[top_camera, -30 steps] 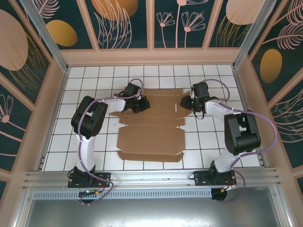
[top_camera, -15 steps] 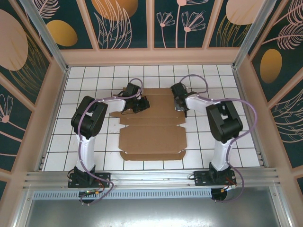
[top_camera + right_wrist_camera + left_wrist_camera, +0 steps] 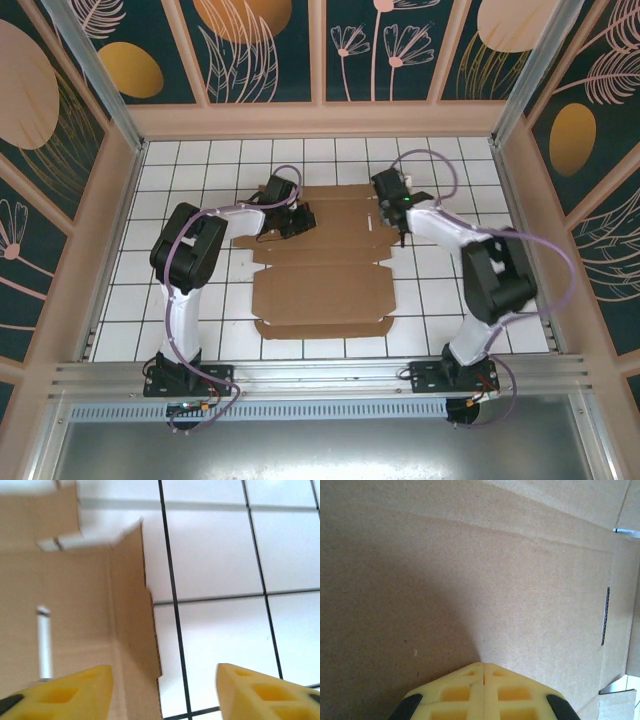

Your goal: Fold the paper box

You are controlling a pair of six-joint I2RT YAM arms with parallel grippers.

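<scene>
The paper box is a flat brown die-cut cardboard sheet lying on the white tiled floor. My left gripper rests on the sheet's far left part. Its yellow fingertips are shut together with nothing between them, right over bare cardboard. My right gripper hovers at the sheet's far right edge. In the right wrist view this gripper is open, one finger over the cardboard flap and the other over white tile, straddling the flap's edge without touching it.
The tiled floor is ringed by peach walls on three sides. An aluminium rail carrying both arm bases runs along the near edge. Bare tiles lie left and right of the sheet.
The right gripper has risen slightly at the sheet's right edge, and its jaws now stand open. The left gripper has stayed in place.
</scene>
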